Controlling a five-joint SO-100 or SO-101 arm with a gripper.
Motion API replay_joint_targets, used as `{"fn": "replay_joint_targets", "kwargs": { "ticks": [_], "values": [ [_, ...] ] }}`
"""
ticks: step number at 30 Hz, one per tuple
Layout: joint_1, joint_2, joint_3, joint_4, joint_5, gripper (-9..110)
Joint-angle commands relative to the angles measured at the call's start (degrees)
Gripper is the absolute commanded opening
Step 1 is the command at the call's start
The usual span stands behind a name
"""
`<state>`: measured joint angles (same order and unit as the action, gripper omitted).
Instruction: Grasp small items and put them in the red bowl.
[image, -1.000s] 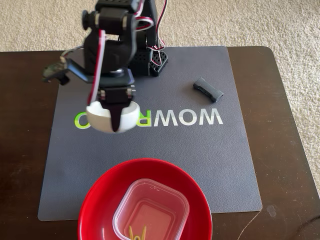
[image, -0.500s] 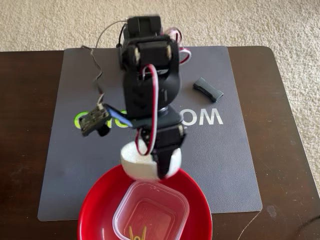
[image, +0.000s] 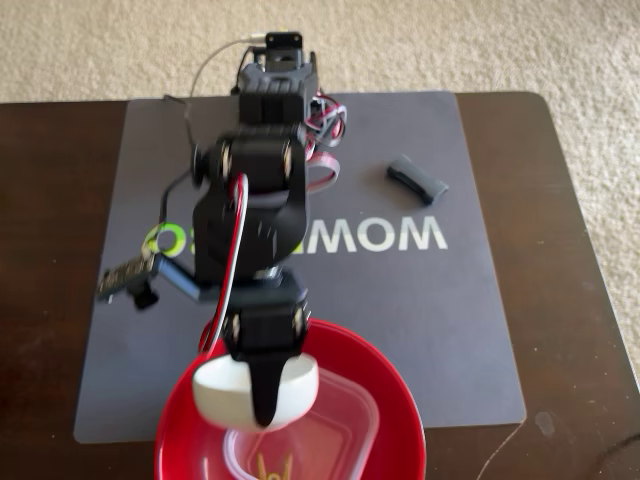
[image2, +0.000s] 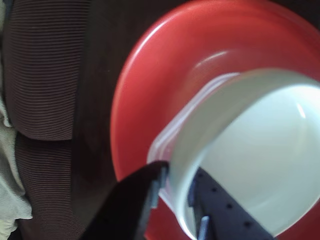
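My jaws (image: 263, 415) pinch the small white bowl's (image: 230, 395) rim — held over the red bowl (image: 390, 390) at the table's (image: 570, 300) near edge.

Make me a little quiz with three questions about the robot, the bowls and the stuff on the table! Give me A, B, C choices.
1. Where is the white bowl?
A. On the mat beside the letters
B. Held over the red bowl
C. On the carpet

2. How many things already lie inside the red bowl?
A. None
B. Two
C. Five

3. What is the gripper doing?
A. Hanging open and empty
B. Pinching the white bowl's rim
C. Holding the grey clip

Answers:
1 B: in the fixed view the white bowl hangs from the gripper above the red bowl.
2 B: a clear plastic box and a yellow-green clothespin sit in it.
3 B: the wrist view shows one finger on each side of the rim; the grey clip lies alone on the mat.
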<state>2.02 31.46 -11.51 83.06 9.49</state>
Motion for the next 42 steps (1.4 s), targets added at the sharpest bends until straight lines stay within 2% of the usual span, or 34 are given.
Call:
{"fn": "replay_joint_targets", "kwargs": {
  "ticks": [1,8,15,17,19,24,31,36,42],
  "values": [
    [0.18,-0.70,-3.60,-0.79,1.05,27],
    [-1.67,0.26,-3.60,1.05,3.96,33],
    [-8.96,10.55,-2.11,15.73,8.61,34],
    [-10.11,22.06,17.93,15.38,9.58,33],
    [-12.66,30.59,32.78,15.38,15.38,32],
    [-21.88,48.60,70.05,15.12,40.78,33],
    [-32.70,65.92,113.29,7.65,63.19,32],
    [-44.47,77.87,131.31,0.88,66.88,33],
    [-54.67,84.99,145.20,-10.28,61.26,33]
  ]
}}
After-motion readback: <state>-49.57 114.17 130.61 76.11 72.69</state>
